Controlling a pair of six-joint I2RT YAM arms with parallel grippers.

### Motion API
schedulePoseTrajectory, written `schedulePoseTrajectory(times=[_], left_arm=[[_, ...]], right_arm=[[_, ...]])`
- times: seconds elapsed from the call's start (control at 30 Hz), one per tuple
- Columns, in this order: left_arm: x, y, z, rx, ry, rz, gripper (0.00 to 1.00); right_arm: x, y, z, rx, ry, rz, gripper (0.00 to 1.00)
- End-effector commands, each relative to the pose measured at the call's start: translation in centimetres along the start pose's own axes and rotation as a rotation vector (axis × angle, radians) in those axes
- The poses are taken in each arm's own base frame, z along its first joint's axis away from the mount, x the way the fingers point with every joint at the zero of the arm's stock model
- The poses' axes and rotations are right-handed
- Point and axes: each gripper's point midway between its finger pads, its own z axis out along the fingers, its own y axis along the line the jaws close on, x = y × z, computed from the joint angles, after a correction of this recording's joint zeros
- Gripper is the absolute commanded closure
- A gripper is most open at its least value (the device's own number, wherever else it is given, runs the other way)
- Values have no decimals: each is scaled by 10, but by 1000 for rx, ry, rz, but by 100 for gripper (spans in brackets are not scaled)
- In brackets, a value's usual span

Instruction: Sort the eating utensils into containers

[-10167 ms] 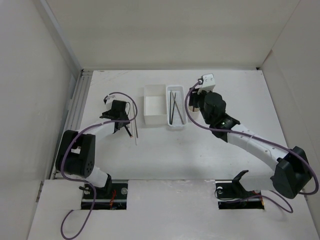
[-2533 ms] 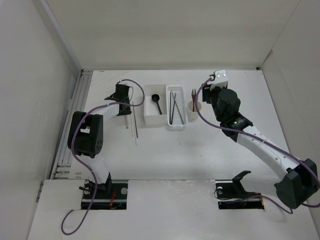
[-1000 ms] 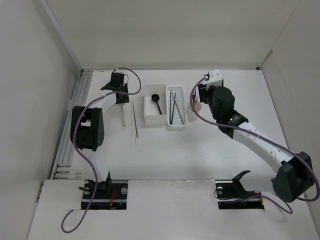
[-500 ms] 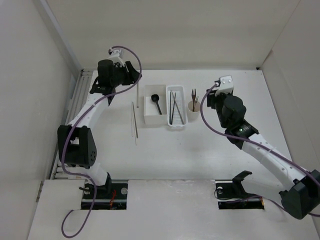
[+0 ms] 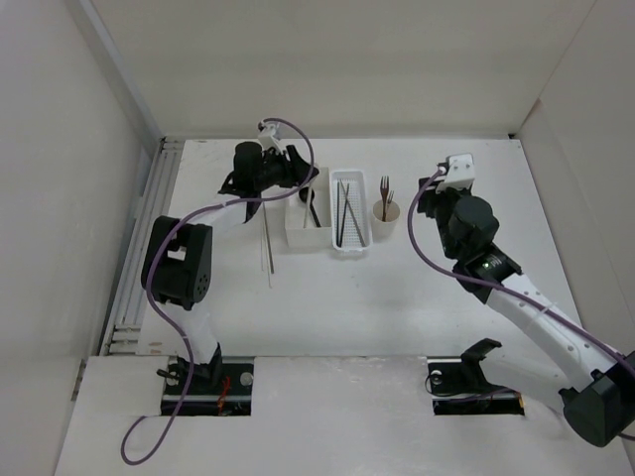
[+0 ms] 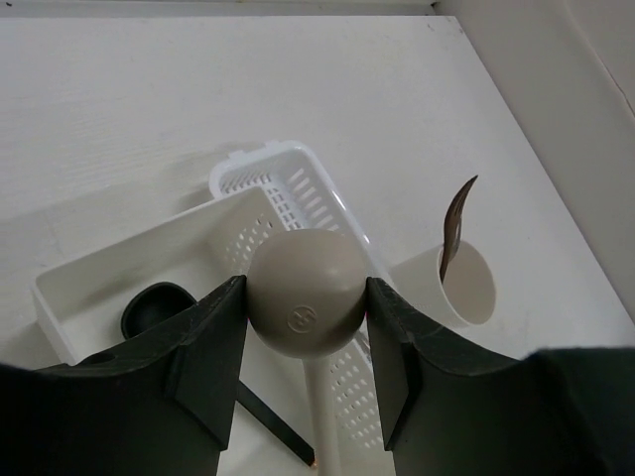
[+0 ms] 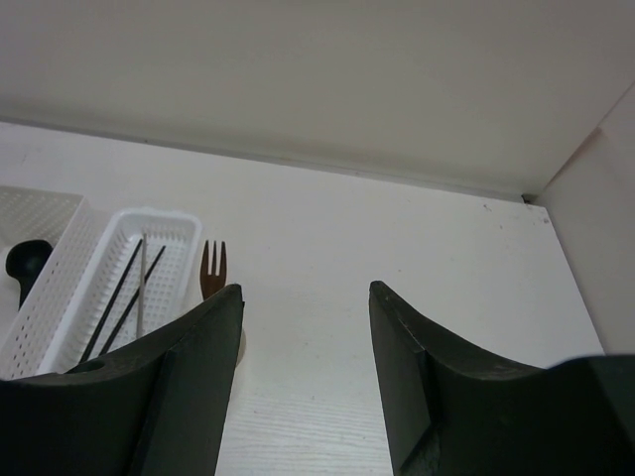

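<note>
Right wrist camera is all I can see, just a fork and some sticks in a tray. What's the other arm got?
Observer: The left gripper is shut on a beige spoon, its round bowl pinched between the jaws.
Operator: Where is it right now?
Observer: It hangs over the white square box.
Operator: Is anything not put away?
Observer: Yes, pale chopsticks lie on the table, left of that box.
</note>
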Motion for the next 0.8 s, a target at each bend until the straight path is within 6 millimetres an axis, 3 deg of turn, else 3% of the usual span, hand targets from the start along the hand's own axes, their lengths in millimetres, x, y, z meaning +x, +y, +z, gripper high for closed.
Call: schedulePoseTrajectory(times=[0.0, 0.07, 0.2, 0.3, 0.37, 0.4, 0.47, 0.5, 0.57, 0.6, 0.67, 0.7, 0.73, 0.77], left_arm=[[-27, -12, -6, 29, -106, 61, 83], [-26, -10, -9, 13, -105, 70, 63], [-29, -9, -16, -15, -103, 156, 37], [-52, -10, -24, -35, -129, 159, 31], [-61, -6, -30, -56, -126, 150, 19], [-74, -6, -36, -64, -144, 165, 17], [-80, -4, -44, -99, -139, 180, 16], [-82, -3, -48, -114, -136, 200, 16], [-87, -5, -61, -164, -136, 203, 19], [-99, 6, -70, -263, -173, 207, 24], [-109, 17, -94, -405, -194, 231, 50], [-101, 39, -111, -565, -164, 224, 61], [-92, 52, -124, -649, -135, 241, 79], [-81, 57, -132, -709, -108, 237, 85]], right_arm=[[-8, -5, -3, 23, -27, 32, 41], [-6, -4, -3, 21, -19, 28, 41], [-10, -3, -3, 14, -28, 32, 41], [-11, 1, -3, -9, -32, 32, 41], [-14, 9, -5, -38, -36, 32, 41], [-12, 9, -5, -40, -25, 26, 41], [-14, 10, -7, -43, -24, 4, 41], [-19, 16, -9, -50, -33, 9, 36], [-21, 18, -12, -55, -27, -4, 35], [-21, 21, -13, -64, -29, -4, 35], [-29, 24, -14, -75, -38, 1, 35], [-33, 27, -16, -84, -40, 12, 29], [-31, 31, -18, -97, -33, 7, 27], [-34, 31, -18, -97, -34, 21, 26]])
